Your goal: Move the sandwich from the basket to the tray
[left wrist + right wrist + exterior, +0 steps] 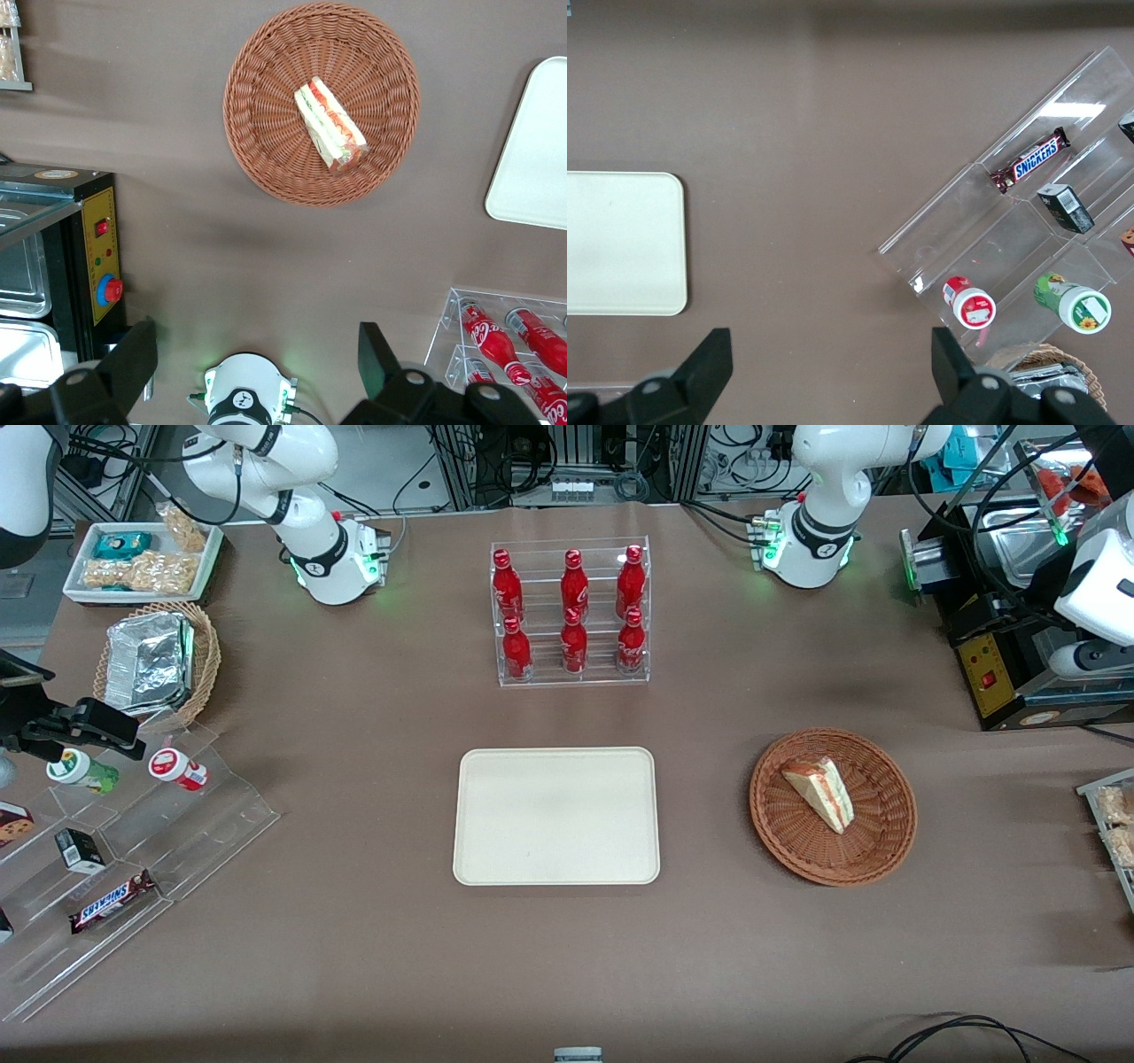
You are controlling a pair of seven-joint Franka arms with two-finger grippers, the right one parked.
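The sandwich (819,792) lies on its side in the basket (833,807), which I see toward the working arm's end of the table, about midway between the table's front-camera edge and the arms' edge. The tray (556,816) sits bare at the table's middle, well apart from the basket. My wrist camera shows the gripper (257,359) hanging high above the tabletop, fingers (375,357) spread wide with nothing between them, looking down on basket and sandwich. A clear rack of red bottles (571,614) stands nearer the arms' edge than the tray.
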